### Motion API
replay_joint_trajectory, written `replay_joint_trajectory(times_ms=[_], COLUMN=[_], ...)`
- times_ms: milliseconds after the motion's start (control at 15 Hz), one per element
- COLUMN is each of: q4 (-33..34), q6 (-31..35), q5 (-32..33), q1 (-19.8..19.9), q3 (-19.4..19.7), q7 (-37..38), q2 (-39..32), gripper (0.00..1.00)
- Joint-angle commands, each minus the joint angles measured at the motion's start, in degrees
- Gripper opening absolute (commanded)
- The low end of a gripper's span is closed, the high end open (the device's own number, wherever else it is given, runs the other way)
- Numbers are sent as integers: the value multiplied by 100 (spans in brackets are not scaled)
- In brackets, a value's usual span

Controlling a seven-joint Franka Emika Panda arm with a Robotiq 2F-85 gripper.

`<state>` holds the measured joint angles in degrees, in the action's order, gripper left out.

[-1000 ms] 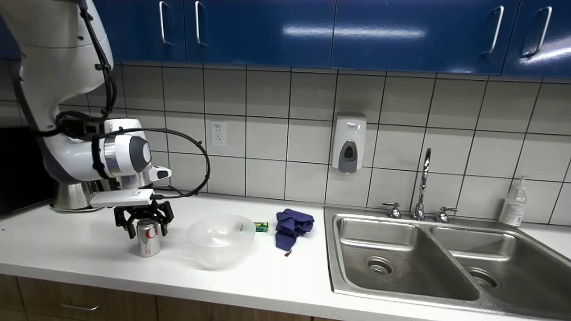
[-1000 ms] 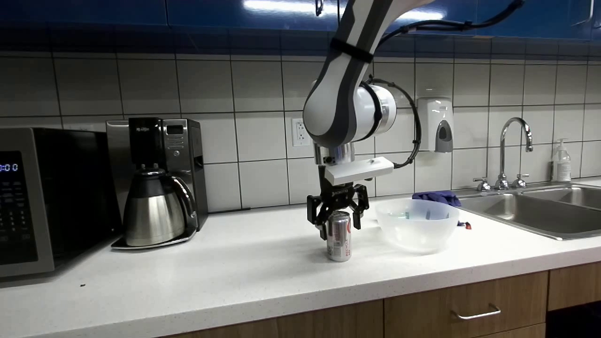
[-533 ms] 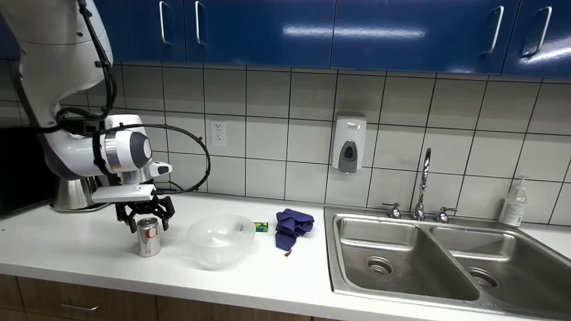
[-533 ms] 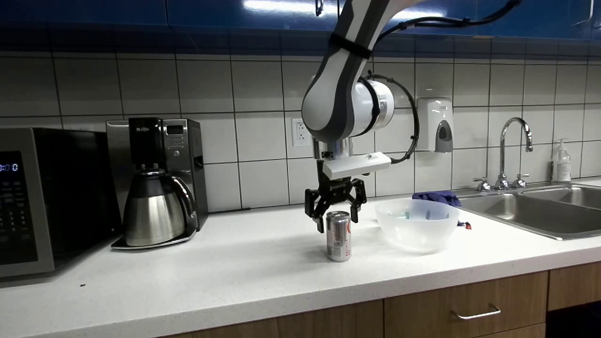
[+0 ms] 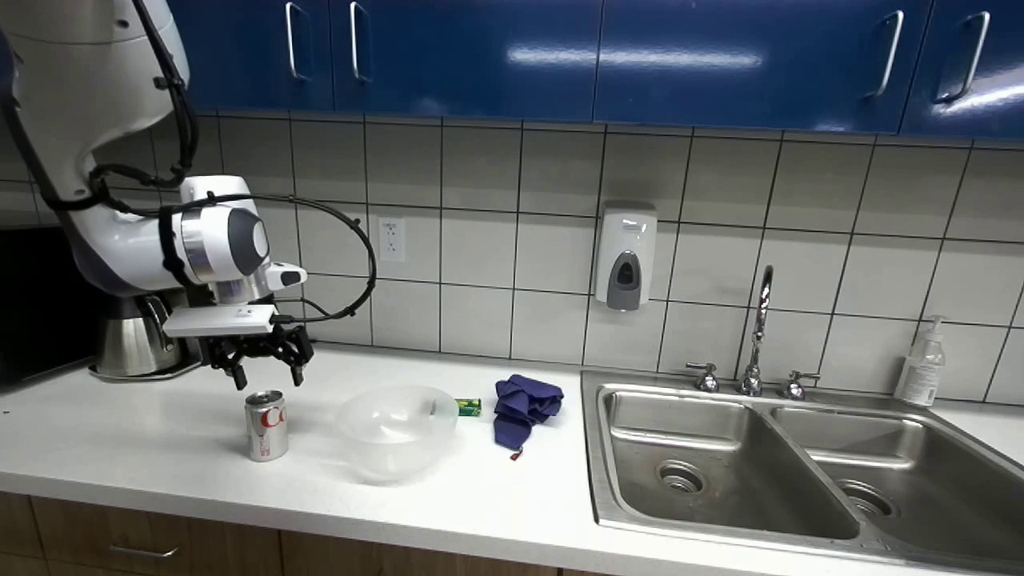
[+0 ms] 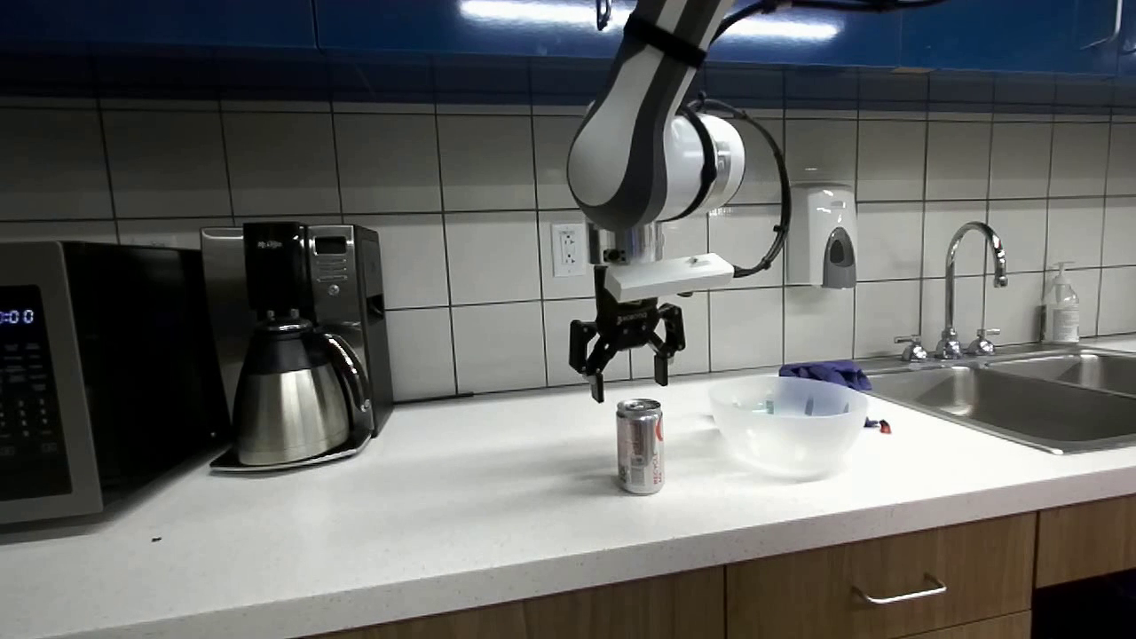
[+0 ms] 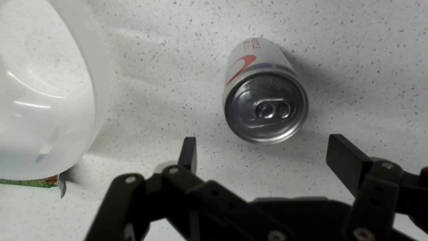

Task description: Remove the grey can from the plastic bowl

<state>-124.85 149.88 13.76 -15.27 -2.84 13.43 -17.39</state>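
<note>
As it stands upright on the counter (image 7: 167,57), the can (image 7: 265,90) looks silver-grey, with a red curve, small red lettering and a bluish patch on its side. Its round lid is dark grey within a bright raised rim, and a tab lies across it. The can is outside the bowl (image 6: 785,444), near it but apart: the bowl sits at three o'clock from the can in both exterior views and at nine o'clock in the wrist view.

At twelve o'clock over the can, in both exterior views, hangs the gripper (image 6: 629,388), its two fingers (image 7: 349,165) spread wider than the lid. Compared with half a second ago, their tips sit higher, above the can's rim instead of beside it, and the arm (image 6: 617,160) is higher too. The can and the bowl keep their places.

Whitish see-through plastic forms the bowl, wide and round, with streaks of light on its wall. At about two o'clock from it, in an exterior view, a green packet (image 5: 469,407) shows past its edge. Farther out, toward three o'clock, lie a dark purple cloth (image 5: 524,408), crumpled in soft folds, and the smooth steel sink (image 5: 600,448) with two basins. The counter is white with fine grey flecks, and pale square tiles (image 5: 480,320) with dark joints rise behind it.
</note>
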Motion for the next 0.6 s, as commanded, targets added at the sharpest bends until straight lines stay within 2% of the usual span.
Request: replay_joint_trajectory(times_ms=[0,533], q4=[-209,-764], q6=[-467,-1532], q5=[-17,-389], q1=[44,214], q3=[-81,-342], q7=[-60,-365], q2=[594,2013], gripper=[100,100])
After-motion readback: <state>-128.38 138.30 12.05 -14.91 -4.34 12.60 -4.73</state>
